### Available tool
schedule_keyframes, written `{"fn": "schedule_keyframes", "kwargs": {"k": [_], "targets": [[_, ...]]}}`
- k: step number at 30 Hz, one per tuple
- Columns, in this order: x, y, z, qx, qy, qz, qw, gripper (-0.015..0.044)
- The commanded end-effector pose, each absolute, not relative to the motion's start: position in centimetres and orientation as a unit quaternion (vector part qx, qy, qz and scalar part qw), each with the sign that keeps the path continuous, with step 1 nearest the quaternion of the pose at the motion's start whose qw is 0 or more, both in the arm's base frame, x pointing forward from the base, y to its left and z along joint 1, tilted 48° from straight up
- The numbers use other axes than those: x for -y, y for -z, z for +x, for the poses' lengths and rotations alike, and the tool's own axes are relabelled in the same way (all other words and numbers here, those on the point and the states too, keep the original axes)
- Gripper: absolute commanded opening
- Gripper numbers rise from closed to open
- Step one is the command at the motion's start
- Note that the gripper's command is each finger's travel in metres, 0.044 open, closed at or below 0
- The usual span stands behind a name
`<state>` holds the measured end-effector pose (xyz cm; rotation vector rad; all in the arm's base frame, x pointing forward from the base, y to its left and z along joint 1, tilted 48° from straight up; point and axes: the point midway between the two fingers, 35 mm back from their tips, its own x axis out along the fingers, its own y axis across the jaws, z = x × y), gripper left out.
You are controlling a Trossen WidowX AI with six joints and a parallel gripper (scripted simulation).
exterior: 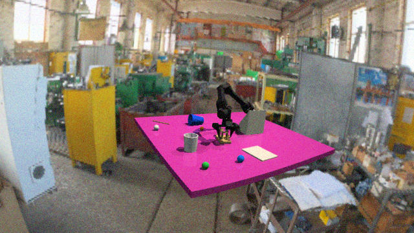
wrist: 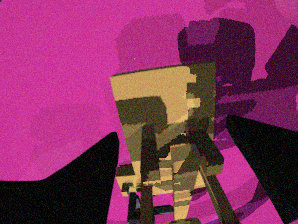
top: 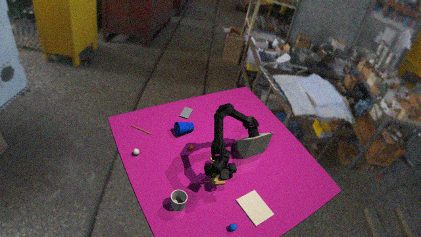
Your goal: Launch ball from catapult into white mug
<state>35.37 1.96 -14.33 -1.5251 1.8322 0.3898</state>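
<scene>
Pincer [top: 220, 169] [exterior: 225, 129] [wrist: 173, 129] stands nearly wide open around the wooden catapult [top: 218, 181] [exterior: 223, 140] [wrist: 150, 85] on the magenta tabletop [top: 296, 184] [exterior: 291, 142] [wrist: 55, 65], with nothing gripped. White mug [top: 178, 201] [exterior: 191, 143] sits upright near the catapult, its inside shadowed, so I cannot tell whether anything lies in it. Blue cup [top: 184, 128] [exterior: 195, 120] lies on its side, its contents hidden
</scene>
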Motion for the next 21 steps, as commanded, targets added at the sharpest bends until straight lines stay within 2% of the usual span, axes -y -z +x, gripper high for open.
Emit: {"fn": "schedule_keyframes", "kwargs": {"k": [1, 8, 14, 18, 21], "targets": [[-2.0, 14.3, 35.4, -0.709, -0.151, -0.59, 0.356, 0.0335], [-2.0, 14.3, 35.4, -0.709, -0.151, -0.59, 0.356, 0.0151], [-2.0, 14.3, 35.4, -0.709, -0.151, -0.59, 0.356, 0.0111], [-4.9, 11.7, 35.6, -0.709, -0.153, -0.589, 0.356, 0.0006], [-5.7, 11.0, 35.6, -0.709, -0.153, -0.589, 0.356, 0.0]]}}
